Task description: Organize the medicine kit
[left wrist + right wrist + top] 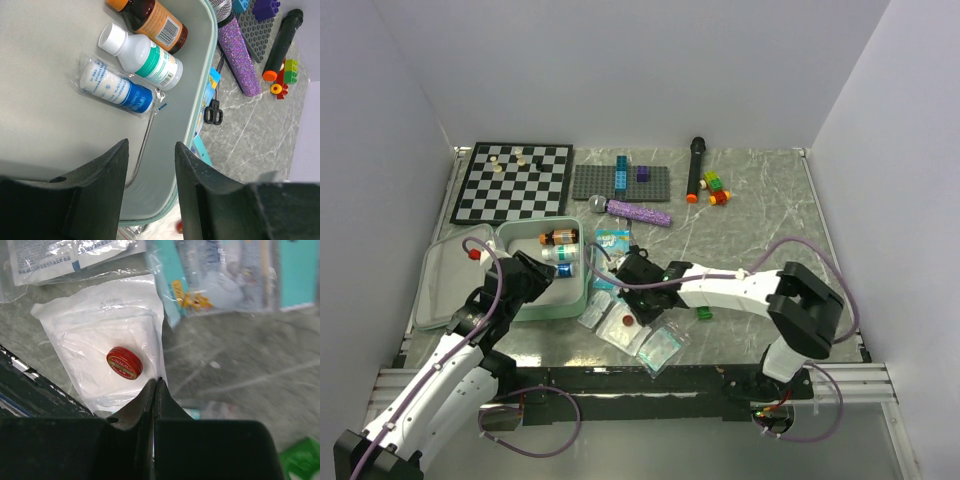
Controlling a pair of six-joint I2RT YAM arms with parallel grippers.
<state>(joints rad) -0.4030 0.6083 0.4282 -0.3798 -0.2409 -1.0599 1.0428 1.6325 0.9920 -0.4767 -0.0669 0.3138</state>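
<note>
Table: grey-green marbled top, white veins

Medicine kit: lies open at the table's left near side, just ahead of the left arm; mint-green rounded-square shell, matte grey lining, both halves flat. The arm and its cable hide part of the rim

Chessboard, black and white, at far left; grey studded building plate just beside it

Left gripper: black fingers spread with nothing between them, over the kit's lined half

Right gripper: jaws pressed together, tips at the edge of a white pouch. It cannot be told whether the pouch's film is pinched

Pouch: soft, crinkled clear wrap over white wadding; faint print, unreadable

In the kit, side by side: an amber bottle with orange label and barcode, top cut off; a white bottle with green band; a film-wrapped white and blue bandage roll, its lettering too small to read

Red tin: small, round, glossy, on the pouch; lid text blurred
</note>
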